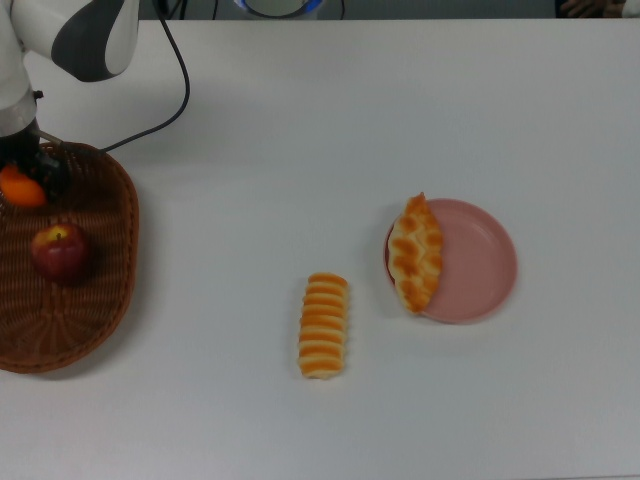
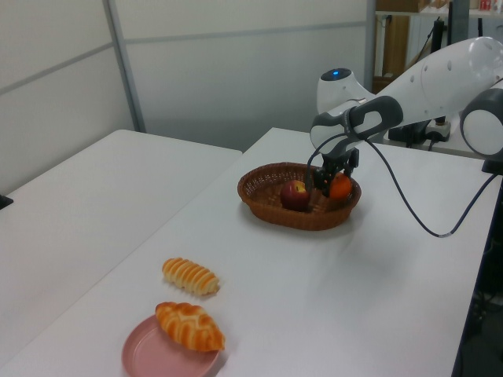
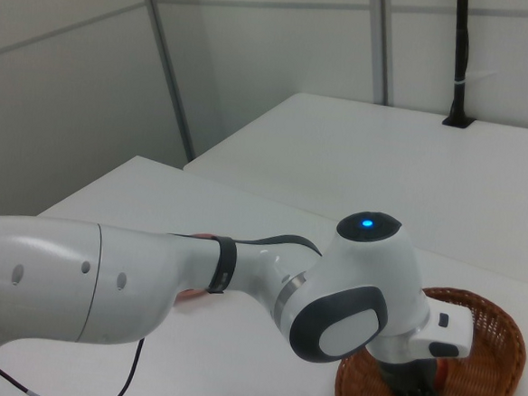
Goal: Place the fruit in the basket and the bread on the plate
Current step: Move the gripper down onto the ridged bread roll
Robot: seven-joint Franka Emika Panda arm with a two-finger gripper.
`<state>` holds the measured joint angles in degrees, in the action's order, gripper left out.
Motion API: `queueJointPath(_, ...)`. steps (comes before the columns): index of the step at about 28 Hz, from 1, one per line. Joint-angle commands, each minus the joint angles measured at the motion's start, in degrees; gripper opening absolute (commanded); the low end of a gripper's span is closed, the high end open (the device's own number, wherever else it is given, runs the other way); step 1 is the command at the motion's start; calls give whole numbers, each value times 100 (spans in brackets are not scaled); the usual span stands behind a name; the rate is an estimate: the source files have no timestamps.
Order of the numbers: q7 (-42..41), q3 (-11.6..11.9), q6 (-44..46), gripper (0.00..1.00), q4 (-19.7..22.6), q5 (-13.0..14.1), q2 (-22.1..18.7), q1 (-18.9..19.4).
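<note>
2 pieces of fruit are at the basket [image 1: 110, 260] at the left edge of the top view: the apple [image 1: 60, 250] lies on the weave inside, and the mandarin [image 1: 20, 187] is held between the fingers of the gripper [image 1: 22, 180], low over the basket's upper end. In the left view the mandarin [image 2: 339, 186] hangs just beside the apple [image 2: 295, 193], within the wicker rim [image 2: 259, 206]. The mandarin is judged light, firm and round, so it may roll toward the apple once let go; a low release is called for. Of the bread, the braided pastry [image 1: 415, 252] is seen lying across the left rim of the plate [image 1: 480, 262], partly overhanging the table [image 1: 400, 100]. The ridged loaf [image 1: 323, 324] lies alone at lower centre, well apart from everything. It is judged light and rigid with a ribbed crust, best taken across its narrow middle. Open table is left on all sides of the loaf, and the right half of the plate is bare, so room is judged ample for a sideways carry. The basket's raised wall must be cleared on the way out.
</note>
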<state>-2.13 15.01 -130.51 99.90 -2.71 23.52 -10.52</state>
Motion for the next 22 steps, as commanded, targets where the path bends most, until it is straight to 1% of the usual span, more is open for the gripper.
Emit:
queueJointPath(1, -357, 28, -53, 100, 100, 131, -242, -3)
queueJointPath(4, -437, 28, 69, 100, 83, 131, -295, 15)
queueJointPath(8, -446, -7, 368, 100, 56, 148, -532, 50)
queueJointPath(10, -420, -42, 526, 100, 47, 236, -655, 129)
queueJointPath(13, -384, -103, 667, 100, 13, 385, -787, 348)
queueJointPath(14, -306, -182, 807, 100, -118, 473, -804, 532)
queueJointPath(17, 19, -445, 966, 100, -286, 535, -752, 753)
queueJointPath(19, 317, -691, 958, 100, -365, 518, -691, 823)
queueJointPath(20, 536, -954, 949, 100, -435, 465, -586, 849)
queueJointPath(22, 644, -1184, 949, 100, -549, 456, -462, 893)
